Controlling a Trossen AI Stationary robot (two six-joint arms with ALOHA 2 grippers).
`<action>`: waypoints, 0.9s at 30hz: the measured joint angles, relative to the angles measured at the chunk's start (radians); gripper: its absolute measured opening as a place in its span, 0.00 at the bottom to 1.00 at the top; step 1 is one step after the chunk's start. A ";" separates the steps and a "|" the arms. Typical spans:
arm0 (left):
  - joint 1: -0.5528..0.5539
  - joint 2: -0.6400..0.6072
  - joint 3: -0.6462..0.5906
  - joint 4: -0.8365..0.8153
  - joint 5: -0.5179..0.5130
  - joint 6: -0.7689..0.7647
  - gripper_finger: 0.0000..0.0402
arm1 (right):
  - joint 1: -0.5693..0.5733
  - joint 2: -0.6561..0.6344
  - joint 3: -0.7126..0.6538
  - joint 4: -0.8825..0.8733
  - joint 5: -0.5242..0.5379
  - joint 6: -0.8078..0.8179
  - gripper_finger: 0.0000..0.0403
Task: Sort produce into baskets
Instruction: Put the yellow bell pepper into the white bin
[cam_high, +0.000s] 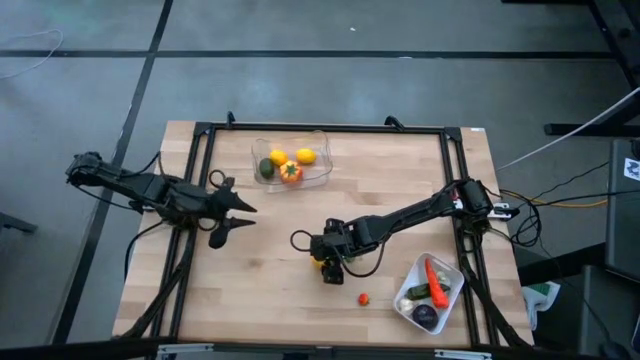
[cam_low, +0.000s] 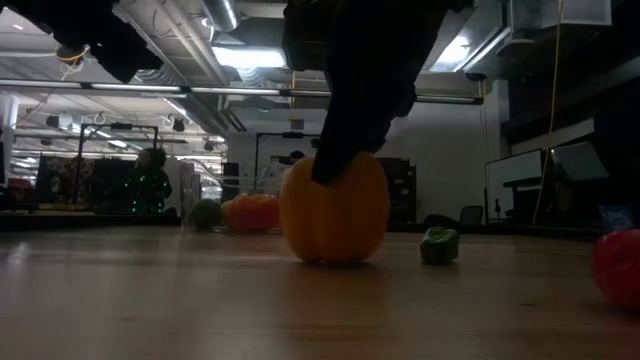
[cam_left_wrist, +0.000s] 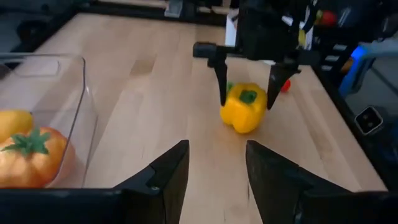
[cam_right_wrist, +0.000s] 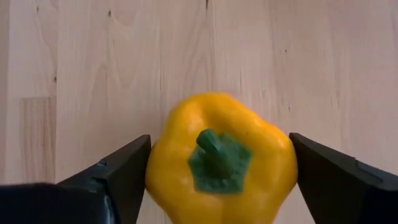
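A yellow pepper (cam_right_wrist: 221, 155) with a green stem sits on the table near its middle and also shows in the low view (cam_low: 335, 210). My right gripper (cam_high: 330, 265) stands over it, open around it. My left gripper (cam_high: 246, 215) is open and empty at the table's left, pointing toward the pepper; its own view shows the open fingers (cam_left_wrist: 217, 152). The clear tub (cam_high: 320, 172) at the far middle holds lemons, an orange tomato and a green piece. The white tray (cam_high: 452, 272) at the near right holds a red carrot-like piece, green pieces, a purple ball and white garlic. My right gripper has the pepper's two opposite side walls (cam_right_wrist: 155, 168) between its two fingers, just below the stem end. The fingers come from above, pointing down, one on each side of the stem (cam_left_wrist: 249, 96). The pepper's bottom rests on the table (cam_low: 335, 258), slightly tilted.
A small red piece (cam_high: 363, 298) lies on the table between the pepper and the white tray. A small green piece (cam_low: 438, 244) lies close to the right of the pepper. Bare wood lies between the two grippers. A black frame (cam_high: 205, 135) runs along the table's edges.
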 joint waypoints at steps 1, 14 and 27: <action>0.000 -0.024 -0.014 0.005 0.000 0.003 0.39 | 0.000 0.000 0.000 0.001 0.000 0.000 0.82; 0.000 -0.285 -0.142 0.042 -0.119 0.070 0.39 | 0.001 0.009 0.171 -0.248 -0.056 0.002 0.82; 0.002 -0.495 -0.273 0.090 -0.191 0.133 0.39 | 0.038 0.007 0.417 -0.557 -0.265 0.066 0.83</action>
